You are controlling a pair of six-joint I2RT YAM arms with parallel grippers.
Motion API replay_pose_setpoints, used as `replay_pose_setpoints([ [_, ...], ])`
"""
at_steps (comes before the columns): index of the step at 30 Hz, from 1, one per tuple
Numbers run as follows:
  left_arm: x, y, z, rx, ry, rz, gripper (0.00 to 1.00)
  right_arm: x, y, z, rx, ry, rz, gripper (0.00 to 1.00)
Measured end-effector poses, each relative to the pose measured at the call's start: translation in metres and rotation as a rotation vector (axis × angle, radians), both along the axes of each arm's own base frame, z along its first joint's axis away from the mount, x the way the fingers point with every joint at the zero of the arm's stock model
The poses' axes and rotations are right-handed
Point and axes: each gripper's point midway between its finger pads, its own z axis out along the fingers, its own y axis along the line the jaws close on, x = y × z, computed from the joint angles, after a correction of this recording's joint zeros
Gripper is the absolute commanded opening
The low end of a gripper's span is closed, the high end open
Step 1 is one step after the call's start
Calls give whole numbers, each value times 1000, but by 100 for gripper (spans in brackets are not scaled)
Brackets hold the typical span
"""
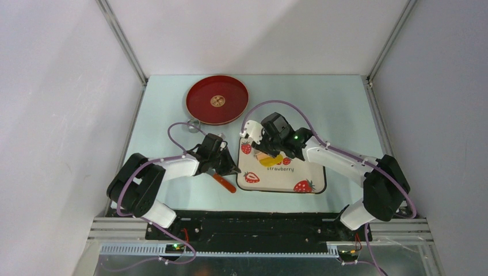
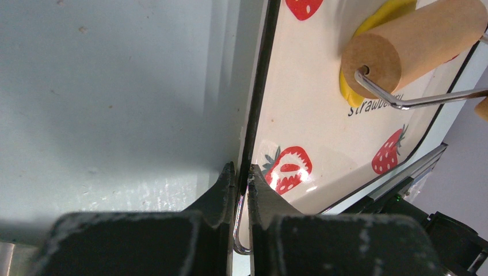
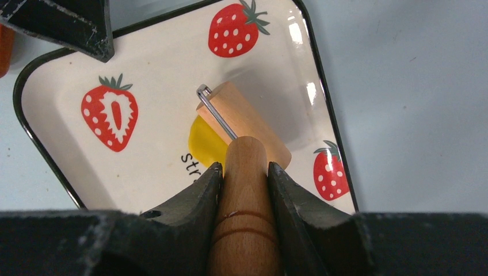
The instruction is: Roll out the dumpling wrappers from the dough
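The yellow dough (image 1: pixel 270 160) lies as a flattened patch on the strawberry-printed tray (image 1: pixel 299 172). My right gripper (image 1: pixel 266 149) is shut on the wooden handle of the tan roller (image 3: pixel 253 123), whose drum rests on the dough (image 3: pixel 206 144). My right gripper's jaws (image 3: pixel 244 168) clamp the handle on both sides. My left gripper (image 1: pixel 233 169) is shut on the tray's left rim (image 2: pixel 256 115), one finger on each side of it, as the left wrist view (image 2: pixel 242 171) shows. The roller (image 2: pixel 414 43) hides most of the dough (image 2: pixel 347 92). No cut dumpling wrappers are in view.
A red round plate (image 1: pixel 217 99) with a small tan mark in its middle stands at the back. A small metal ring (image 1: pixel 193 125) lies in front of it. An orange-handled tool (image 1: pixel 225 183) lies left of the tray, under the left gripper.
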Motion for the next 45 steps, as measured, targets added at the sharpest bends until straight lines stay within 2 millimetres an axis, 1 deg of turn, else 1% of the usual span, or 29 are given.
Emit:
replay_pose_setpoints([
  [6,0,0,0,0,0,0,0,0,-6,-4,45,-10,-8,0],
  [19,0,0,0,0,0,0,0,-23,-23,-10,98,-58,11,0],
  [31,0,0,0,0,0,0,0,-28,-25,-13,123,-77,17,0],
  [45,0,0,0,0,0,0,0,-38,-32,-11,141,-66,19,0],
])
